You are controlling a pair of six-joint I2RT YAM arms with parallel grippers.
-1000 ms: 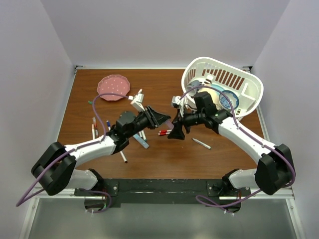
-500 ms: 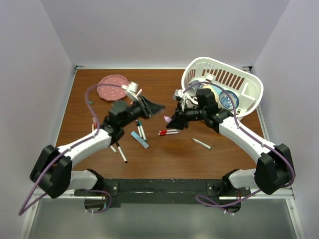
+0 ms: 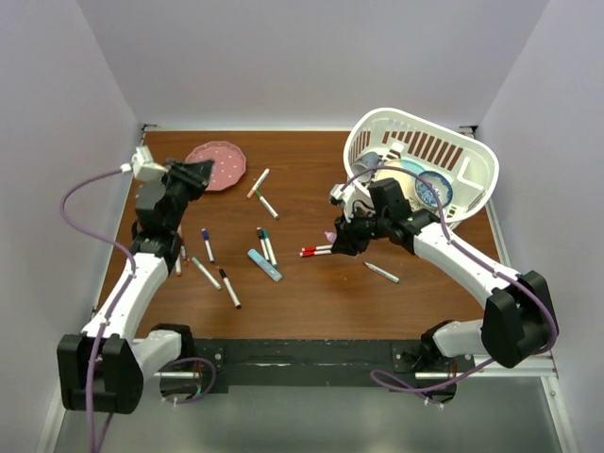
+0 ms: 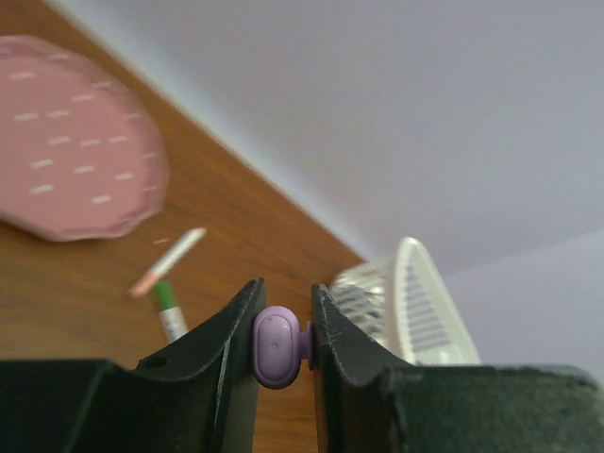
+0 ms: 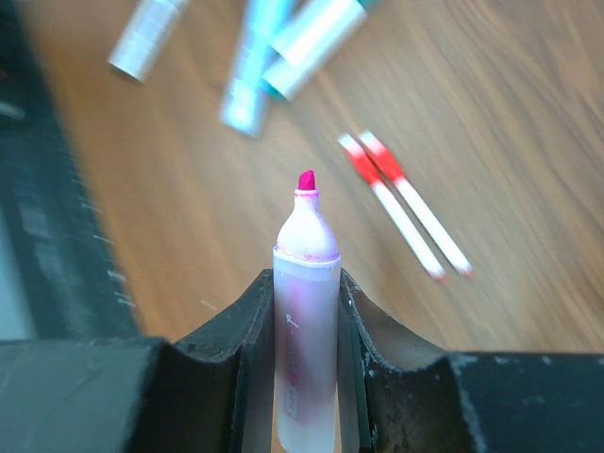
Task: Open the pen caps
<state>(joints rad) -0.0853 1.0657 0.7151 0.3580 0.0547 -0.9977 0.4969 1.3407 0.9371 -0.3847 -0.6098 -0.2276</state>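
Lilac pen cap [image 4: 276, 347] off, pink highlighter [image 5: 306, 311] bared
Best made out in the wrist views: the cap is pinched in the narrowly parted left gripper [image 4: 283, 326], raised by the pink plate [image 3: 215, 165]; the highlighter is clamped by the right gripper [image 5: 304, 293], mid-table.

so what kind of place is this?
Probably a lab robot test cell: brown wooden tabletop boxed in by plain white wall panels, two white robot arms bolted at its near edge.

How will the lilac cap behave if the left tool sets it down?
Probably light and stiff: the lilac cap is small plastic, pinched in the left tool. Its rounded body may well roll on the smooth wooden table.
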